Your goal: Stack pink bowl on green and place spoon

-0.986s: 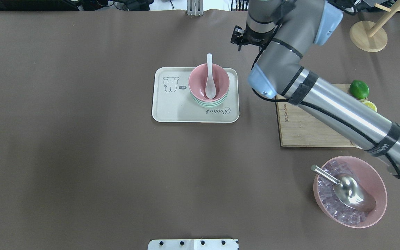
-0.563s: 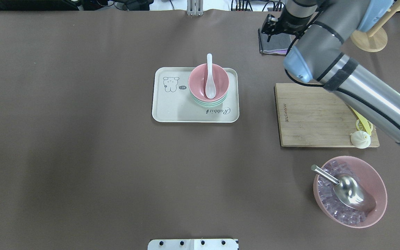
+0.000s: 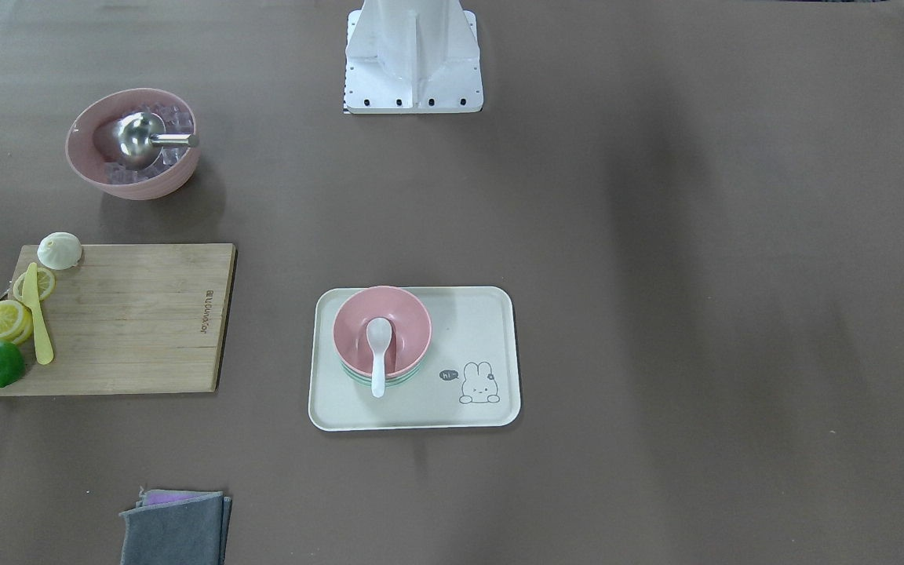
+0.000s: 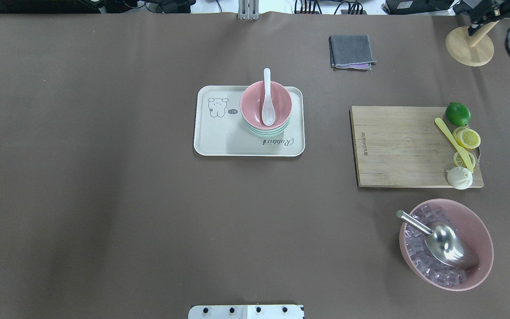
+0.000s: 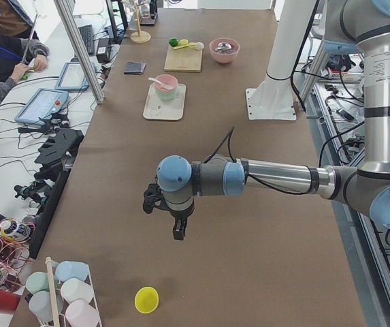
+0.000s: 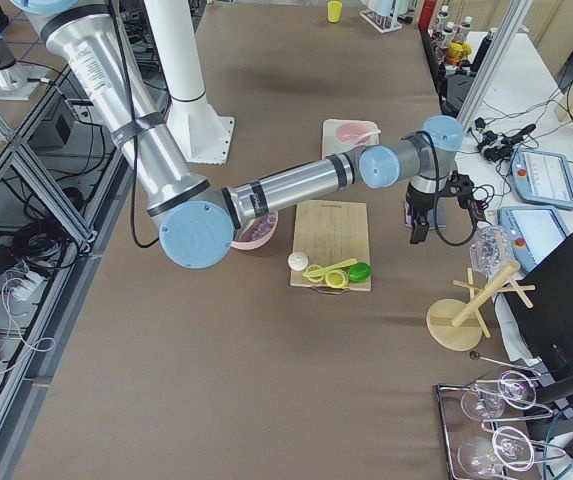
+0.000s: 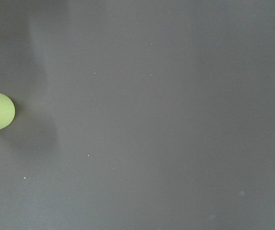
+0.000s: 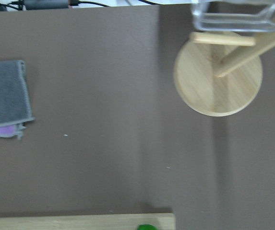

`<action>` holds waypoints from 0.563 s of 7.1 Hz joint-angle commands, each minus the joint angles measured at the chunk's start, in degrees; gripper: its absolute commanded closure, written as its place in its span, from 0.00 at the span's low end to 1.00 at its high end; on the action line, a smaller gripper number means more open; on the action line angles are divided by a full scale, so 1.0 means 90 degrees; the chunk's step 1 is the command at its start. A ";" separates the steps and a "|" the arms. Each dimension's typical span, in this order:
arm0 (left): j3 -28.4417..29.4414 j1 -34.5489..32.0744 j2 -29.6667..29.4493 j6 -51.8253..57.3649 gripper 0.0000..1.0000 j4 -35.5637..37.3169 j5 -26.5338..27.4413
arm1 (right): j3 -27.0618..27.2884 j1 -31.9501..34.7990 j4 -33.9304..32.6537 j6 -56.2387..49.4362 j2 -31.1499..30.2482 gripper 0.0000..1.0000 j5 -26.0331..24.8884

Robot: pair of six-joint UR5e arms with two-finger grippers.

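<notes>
The pink bowl (image 4: 281,104) sits stacked on the green bowl (image 4: 266,133) at the right end of the cream tray (image 4: 219,141). The white spoon (image 4: 267,102) lies in the pink bowl, handle over the far rim. The stack also shows in the front view (image 3: 405,318). My right gripper (image 4: 481,15) hangs at the far right back corner, by the wooden stand (image 4: 469,46), far from the tray; I cannot tell its jaws. My left gripper (image 5: 179,231) shows only in the exterior left view, over bare table far from the tray; I cannot tell if it is open or shut.
A wooden cutting board (image 4: 396,146) carries a lime (image 4: 457,114), lemon slices and a yellow knife. A large pink bowl (image 4: 483,226) holds ice and a metal scoop. A grey cloth (image 4: 351,51) lies at the back. A yellow cup (image 5: 146,300) lies near my left gripper.
My right arm has swung from beside the tray to the far right back corner, uncovering the cloth and cutting board. Bowls, spoon and tray have not moved.
</notes>
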 commanded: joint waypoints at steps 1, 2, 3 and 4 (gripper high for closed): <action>0.0014 -0.0370 0.0038 0.0031 0.01 -0.0036 -0.0078 | 0.0012 0.0706 0.0040 -0.1665 -0.1143 0.00 0.0072; 0.0052 -0.0372 0.0077 0.0011 0.01 -0.0056 -0.0049 | 0.0099 0.0844 0.0060 -0.2067 -0.1767 0.00 0.0082; 0.0140 -0.0372 0.0126 0.0031 0.01 -0.0124 0.0038 | 0.0323 0.1019 0.0060 -0.2274 -0.2383 0.00 0.0063; 0.0121 -0.0363 0.0059 -0.0008 0.01 -0.0212 0.0039 | 0.0963 0.1060 0.0050 -0.2160 -0.2988 0.00 0.0053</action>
